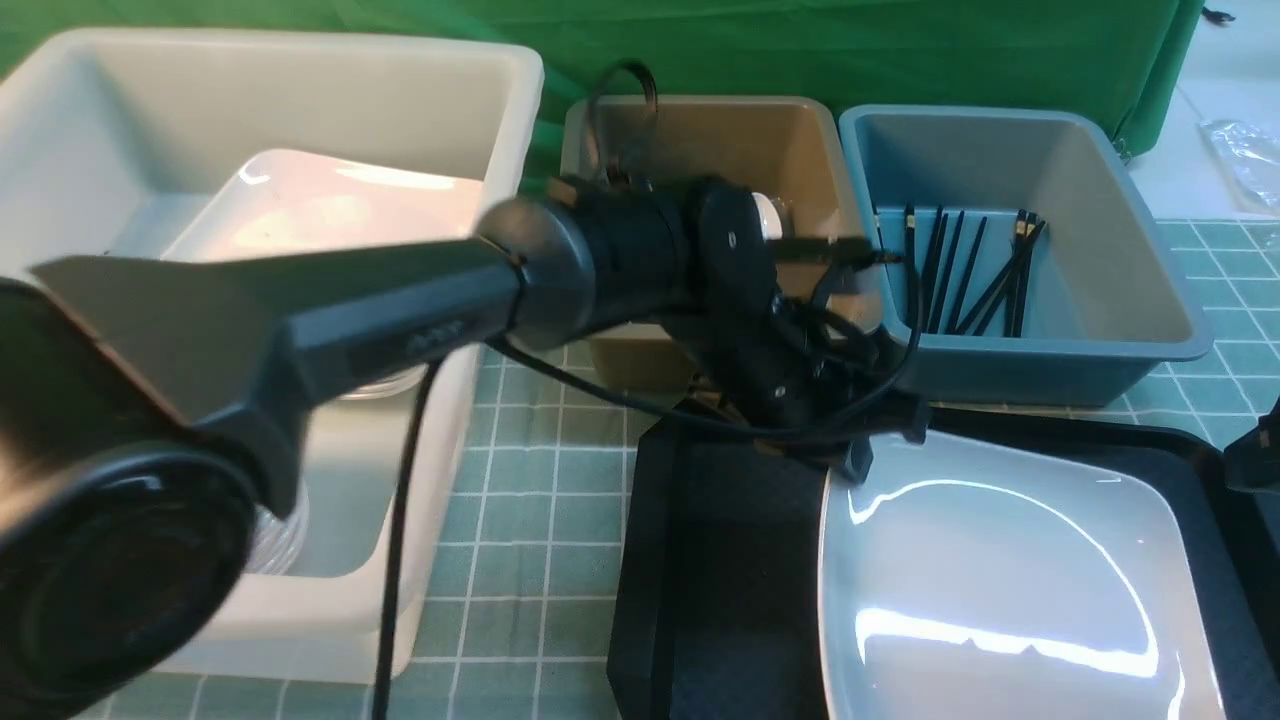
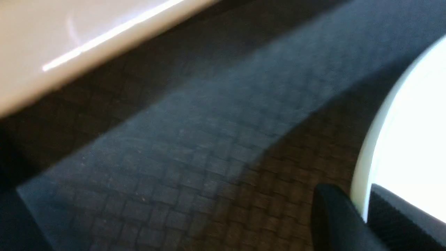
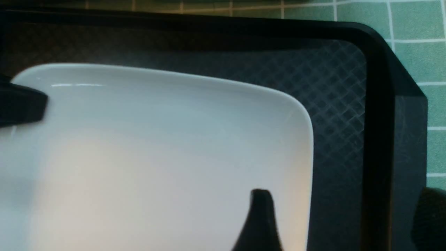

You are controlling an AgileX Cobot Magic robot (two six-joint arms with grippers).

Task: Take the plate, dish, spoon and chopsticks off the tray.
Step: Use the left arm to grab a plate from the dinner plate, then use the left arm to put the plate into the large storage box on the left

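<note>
The plate (image 1: 1000, 570) lies in the tray (image 1: 740, 560), toward its right side. The left gripper (image 2: 352, 195) is clamped on the plate's rim. The right gripper (image 3: 344, 191) hangs spread wide above the tray's right edge.

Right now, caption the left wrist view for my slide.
Left pincer clamps the plate rim over the textured black tray.

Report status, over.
Left gripper shut on plate rim. Right gripper open above plate's right edge. Plate on tray. No obstruction seen.
</note>
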